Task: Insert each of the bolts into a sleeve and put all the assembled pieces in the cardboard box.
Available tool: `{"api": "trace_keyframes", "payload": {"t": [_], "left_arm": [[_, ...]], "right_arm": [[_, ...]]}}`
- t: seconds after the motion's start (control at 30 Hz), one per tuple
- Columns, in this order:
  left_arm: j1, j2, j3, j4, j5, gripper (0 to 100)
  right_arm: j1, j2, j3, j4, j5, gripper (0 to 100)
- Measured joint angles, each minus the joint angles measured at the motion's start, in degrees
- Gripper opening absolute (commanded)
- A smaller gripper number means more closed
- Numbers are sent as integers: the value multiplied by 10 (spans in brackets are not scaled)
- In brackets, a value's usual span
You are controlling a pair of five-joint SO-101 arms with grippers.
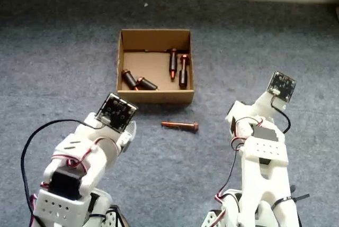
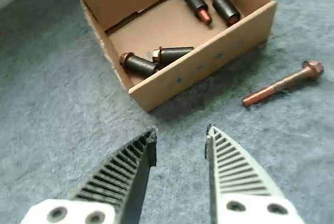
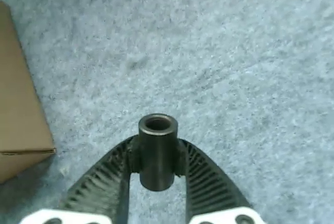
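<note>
Bolt (image 1: 180,125) lies loose on the carpet (image 1: 63,52) just before the box (image 1: 154,98); it looks rigid and slick, so I'd grip mid-shank. My left gripper (image 2: 180,136) gapes empty; right gripper (image 3: 156,153) clamps the sleeve (image 3: 157,130).

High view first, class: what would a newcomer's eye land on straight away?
The cardboard box at the middle of the grey carpet holds four assembled pieces. One bare copper bolt lies on the carpet just outside its near wall. The right end effector is shut on a black sleeve.
</note>
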Motion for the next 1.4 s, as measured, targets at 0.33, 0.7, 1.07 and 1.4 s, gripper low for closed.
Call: {"api": "trace_keyframes", "payload": {"t": [0.33,0.7,1.07,1.4], "left_arm": [[158,432,-252,1,-87,248],[214,746,-375,-71,-187,208],[215,942,-517,-85,-189,207],[220,1054,-597,-85,-190,119]], "right_arm": [[50,0,2,-5,-6,4],[50,0,2,-5,-6,4],[51,0,2,-5,-6,4],[51,0,2,-5,-6,4]]}}
